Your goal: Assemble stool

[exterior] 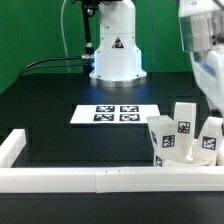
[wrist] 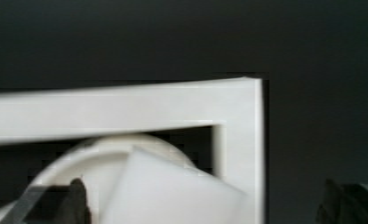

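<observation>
1. The worktop [exterior: 50, 90] is black; the arm's white base [exterior: 115, 50] stands at its far side in the exterior view.
2. The marker board [exterior: 115, 114] lies flat on the worktop in front of the base, showing four square tags.
3. A long white border rail [exterior: 100, 178] runs along the near edge, with a short return at the exterior view's left [exterior: 12, 148].
4. The stool parts are gathered at the exterior view's right, just behind the rail: three chunky white legs, each tagged, at [exterior: 160, 141], [exterior: 183, 122] and [exterior: 210, 138], standing close together and tilted.
5. The seat disc cannot be made out with certainty in the exterior view; a rounded white part [wrist: 136, 165] appears in the wrist view inside the rail's corner [wrist: 234, 105].
6. The arm's white upper body [exterior: 203, 45] hangs above the stool parts at the exterior view's right.
7. The fingers [wrist: 48, 205] show only as dark tips at the wrist view's edge; they appear spread, with the rounded white part between them, and contact cannot be told.
</observation>
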### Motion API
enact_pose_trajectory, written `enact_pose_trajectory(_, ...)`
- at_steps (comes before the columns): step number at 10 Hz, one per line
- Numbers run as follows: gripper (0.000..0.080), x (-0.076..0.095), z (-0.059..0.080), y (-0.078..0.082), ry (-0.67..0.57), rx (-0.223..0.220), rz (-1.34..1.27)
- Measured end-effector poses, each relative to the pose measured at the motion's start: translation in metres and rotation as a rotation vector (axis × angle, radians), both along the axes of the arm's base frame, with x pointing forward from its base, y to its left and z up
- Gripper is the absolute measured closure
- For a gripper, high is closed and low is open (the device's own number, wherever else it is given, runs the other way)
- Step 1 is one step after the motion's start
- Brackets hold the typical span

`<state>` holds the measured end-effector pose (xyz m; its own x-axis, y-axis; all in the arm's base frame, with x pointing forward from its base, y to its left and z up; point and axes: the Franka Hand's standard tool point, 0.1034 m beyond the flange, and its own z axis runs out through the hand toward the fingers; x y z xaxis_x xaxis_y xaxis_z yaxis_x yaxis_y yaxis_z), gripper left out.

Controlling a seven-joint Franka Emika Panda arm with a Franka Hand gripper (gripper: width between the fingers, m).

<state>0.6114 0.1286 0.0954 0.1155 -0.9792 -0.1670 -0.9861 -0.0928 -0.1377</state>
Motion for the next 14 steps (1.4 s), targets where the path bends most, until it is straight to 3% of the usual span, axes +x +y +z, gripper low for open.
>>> enact_pose_trajectory(5,0.0150,-0.001,0.001,0.000,-0.050,-0.047,0.369)
enact_pose_trajectory(7,0.0150,0.005,0.016,0.002,-0.085,-0.091,0.731)
enact_pose_trajectory(8,0.0150,0.005,0.017,-0.001,-0.122,-0.109,0.928)
enact_pose_trajectory(13,0.0150,0.005,0.016,-0.008,-0.155,-0.166,1.271)
enact_pose_trajectory(14,0.0150,0.004,0.015,-0.008,-0.163,-0.203,1.470)
